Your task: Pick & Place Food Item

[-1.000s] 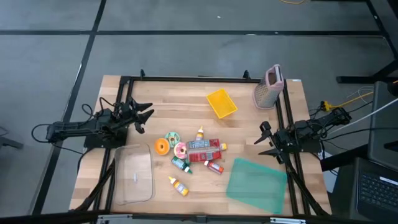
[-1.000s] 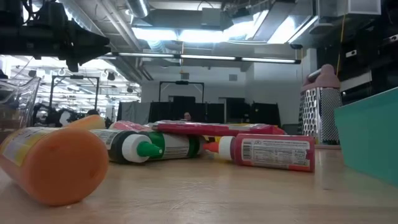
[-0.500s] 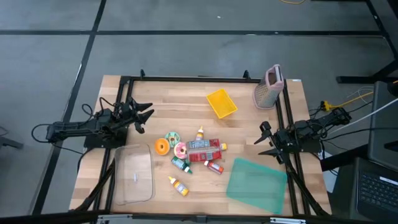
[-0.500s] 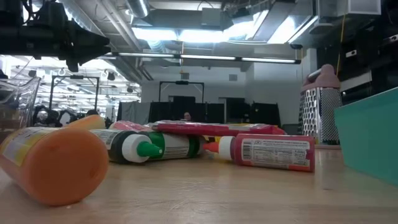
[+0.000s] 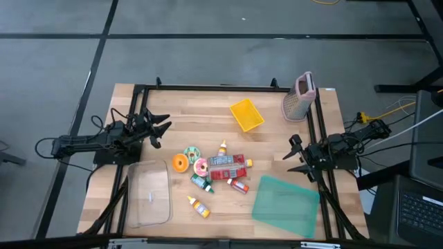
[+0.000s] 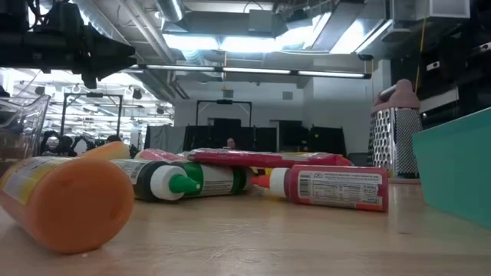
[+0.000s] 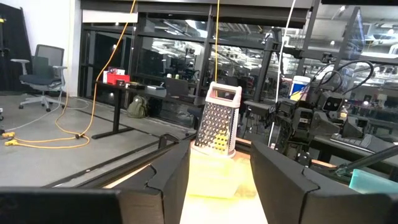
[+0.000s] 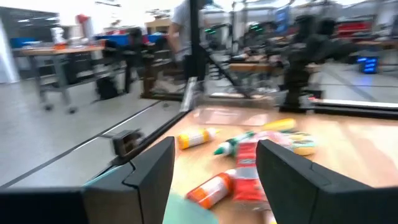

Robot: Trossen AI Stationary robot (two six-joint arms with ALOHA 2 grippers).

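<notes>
Beside food pile (image 5: 211, 169); open grippers

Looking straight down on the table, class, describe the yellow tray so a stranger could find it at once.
Start at the wooden table and go to its far edge, where a metal box grater stands near the right corner. Just left of the grater lies the yellow tray, alone and turned at an angle. It is the only bright yellow, open, empty dish, apart from the bottle cluster nearer the middle.
</notes>
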